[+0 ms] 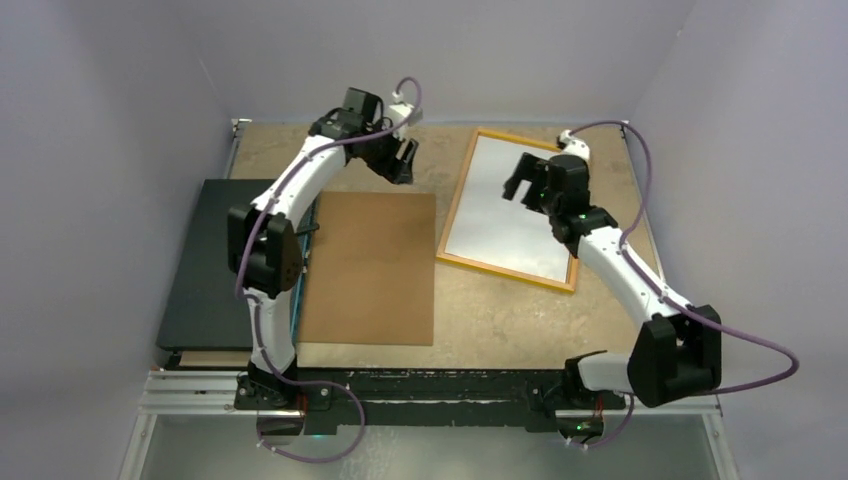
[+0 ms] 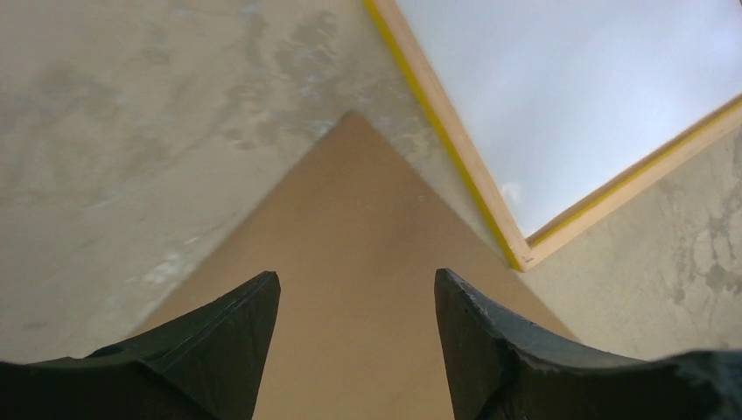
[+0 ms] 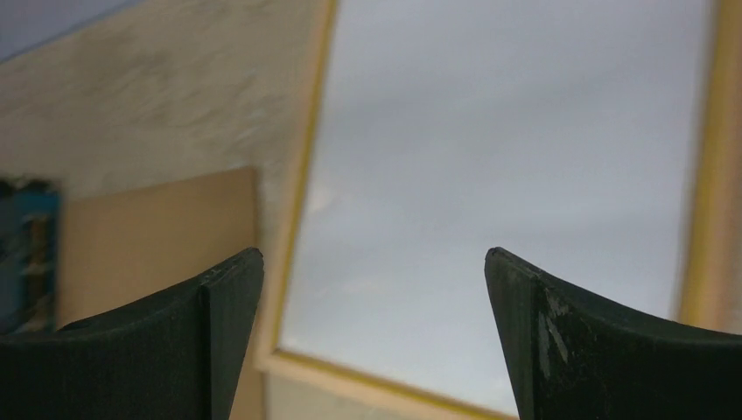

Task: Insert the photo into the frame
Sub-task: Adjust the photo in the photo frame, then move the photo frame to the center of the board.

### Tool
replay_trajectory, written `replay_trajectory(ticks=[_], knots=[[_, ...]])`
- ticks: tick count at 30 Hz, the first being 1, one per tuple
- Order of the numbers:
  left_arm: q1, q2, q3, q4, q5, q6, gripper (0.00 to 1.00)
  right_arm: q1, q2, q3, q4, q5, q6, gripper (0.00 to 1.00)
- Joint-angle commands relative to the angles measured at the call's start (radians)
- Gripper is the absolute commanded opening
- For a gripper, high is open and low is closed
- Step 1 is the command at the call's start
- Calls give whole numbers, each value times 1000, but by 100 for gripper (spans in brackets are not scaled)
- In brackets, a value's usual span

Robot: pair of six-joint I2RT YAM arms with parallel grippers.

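The yellow-orange frame (image 1: pixel 459 195) lies flat at the far right of the table, its clear pane reflecting grey. My right gripper (image 1: pixel 520 186) hovers over the pane, open and empty; in the right wrist view (image 3: pixel 372 258) the frame's left rail (image 3: pixel 297 201) runs between my fingers. My left gripper (image 1: pixel 401 160) is open and empty above the far right corner of the brown backing board (image 1: pixel 370 265); that corner (image 2: pixel 350 219) and the frame's corner (image 2: pixel 521 254) show in the left wrist view. Of the photo only a blue strip (image 3: pixel 31 254) shows left of the board.
A flat black panel (image 1: pixel 215 260) lies at the left, partly under my left arm. The tan mottled table (image 1: pixel 480 320) shows between board and frame. Grey walls close in on three sides.
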Motion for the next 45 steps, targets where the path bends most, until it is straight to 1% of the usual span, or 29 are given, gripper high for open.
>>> replay_trajectory(ticks=[1,2,3,4,5,6,7,8,9,12,14,15,18,19,21,23,26,28,33,39,45], knots=[[100,-134,-4,-44,-55,78,65,66,-91,-17,107,-311,252,99],[113,-147,-8,-63,-90,104,67,42,-93,-36,178,-423,261,99],[124,-160,-15,-82,-130,132,71,12,-79,-33,197,-505,242,99],[135,-176,-38,-95,-164,155,75,-8,-64,-23,200,-560,207,99],[148,-199,-87,-90,-184,176,81,-1,-51,-20,218,-547,206,99],[161,-226,-131,-75,-191,198,84,51,-42,-8,209,-486,204,99],[168,-253,-178,-45,-218,218,86,152,-28,18,151,-368,188,99],[170,-281,-220,-21,-246,236,88,209,0,49,101,-277,170,99],[169,-304,-262,-2,-270,249,90,298,28,74,82,-213,164,99],[170,-349,-333,16,-285,279,89,413,118,114,43,-100,168,98],[170,-356,-343,-4,-281,273,87,480,196,184,1,3,159,92],[170,-360,-344,-12,-279,263,87,503,245,225,-18,35,149,88],[178,-367,-348,-13,-266,231,86,538,395,329,-44,70,133,68],[181,-366,-343,-14,-263,222,86,543,434,358,-50,73,129,63],[188,-365,-334,-29,-248,212,85,548,506,407,-61,92,129,56],[193,-369,-333,-34,-248,203,84,549,562,443,-69,105,141,54],[199,-375,-343,-40,-246,205,83,549,624,473,-78,117,152,55],[203,-379,-350,-42,-255,209,82,548,662,485,-88,103,155,58],[215,-388,-366,-38,-280,233,82,547,703,463,-77,110,155,63],[217,-394,-412,-28,-331,347,82,534,678,378,-55,109,180,67],[215,-429,-535,12,-356,466,83,510,604,257,-24,105,200,68]])
